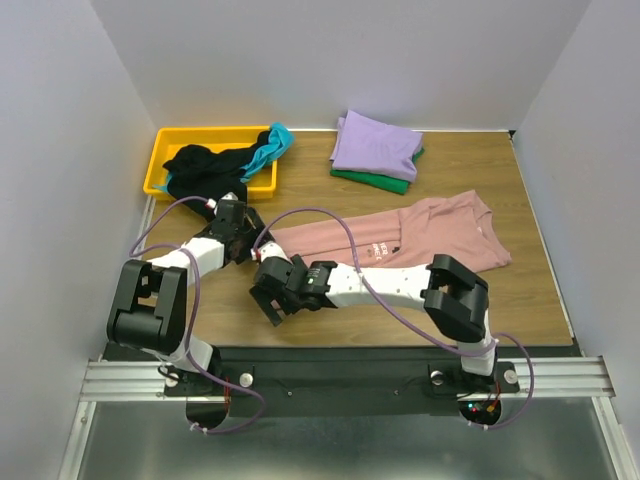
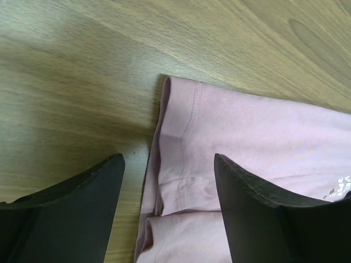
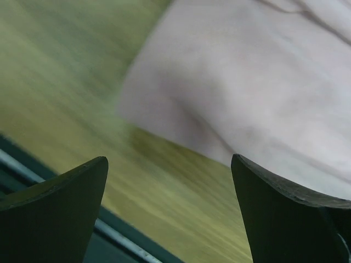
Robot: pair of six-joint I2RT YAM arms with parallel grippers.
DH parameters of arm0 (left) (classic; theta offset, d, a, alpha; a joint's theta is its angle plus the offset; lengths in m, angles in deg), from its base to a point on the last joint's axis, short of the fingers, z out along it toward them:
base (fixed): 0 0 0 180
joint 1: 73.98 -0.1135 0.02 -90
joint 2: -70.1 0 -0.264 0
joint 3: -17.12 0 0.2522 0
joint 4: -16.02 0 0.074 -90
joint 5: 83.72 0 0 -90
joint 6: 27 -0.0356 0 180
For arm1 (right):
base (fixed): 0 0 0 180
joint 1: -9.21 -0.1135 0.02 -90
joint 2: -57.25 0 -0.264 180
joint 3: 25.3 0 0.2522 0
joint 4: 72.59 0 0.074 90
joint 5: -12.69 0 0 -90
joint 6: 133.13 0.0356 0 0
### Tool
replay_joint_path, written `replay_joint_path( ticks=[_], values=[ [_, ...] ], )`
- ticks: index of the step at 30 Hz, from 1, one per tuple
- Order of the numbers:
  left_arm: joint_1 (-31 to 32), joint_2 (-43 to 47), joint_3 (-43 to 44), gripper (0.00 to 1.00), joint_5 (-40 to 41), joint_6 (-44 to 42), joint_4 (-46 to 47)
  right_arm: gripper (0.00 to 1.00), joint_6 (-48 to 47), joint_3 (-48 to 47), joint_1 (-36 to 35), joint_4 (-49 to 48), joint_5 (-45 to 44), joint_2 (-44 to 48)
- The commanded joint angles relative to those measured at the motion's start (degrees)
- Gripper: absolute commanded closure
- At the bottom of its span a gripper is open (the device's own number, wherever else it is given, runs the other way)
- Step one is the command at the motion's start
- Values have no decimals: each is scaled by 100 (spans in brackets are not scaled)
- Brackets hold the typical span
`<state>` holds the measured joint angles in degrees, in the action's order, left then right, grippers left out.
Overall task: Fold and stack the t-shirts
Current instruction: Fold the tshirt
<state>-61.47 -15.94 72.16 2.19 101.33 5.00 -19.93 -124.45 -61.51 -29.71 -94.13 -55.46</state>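
The pink tee (image 1: pixel 430 235) lies spread across mid-frame on the table (image 1: pixel 520 290), the left gripper (image 2: pixel 167 159) gaping empty over its left hem, the right gripper (image 3: pixel 170 161) even wider and empty just below, the lavender tee (image 1: pixel 375 145) stacked on the green tee (image 1: pixel 375 181) at upper centre.

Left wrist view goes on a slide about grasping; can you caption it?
Open left gripper straddling the hemmed corner of the pink tee on the wooden table.
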Motion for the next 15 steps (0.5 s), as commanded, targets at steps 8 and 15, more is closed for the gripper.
replay_joint_path(
  ticks=[8,15],
  values=[
    [5,-519,65,69,-486,-115,438,0,1634,1532,1682,41,-1034,1900],
    [137,-354,-558,100,-723,192,517,0,1671,2921,4133,41,-763,3315]
  ],
)
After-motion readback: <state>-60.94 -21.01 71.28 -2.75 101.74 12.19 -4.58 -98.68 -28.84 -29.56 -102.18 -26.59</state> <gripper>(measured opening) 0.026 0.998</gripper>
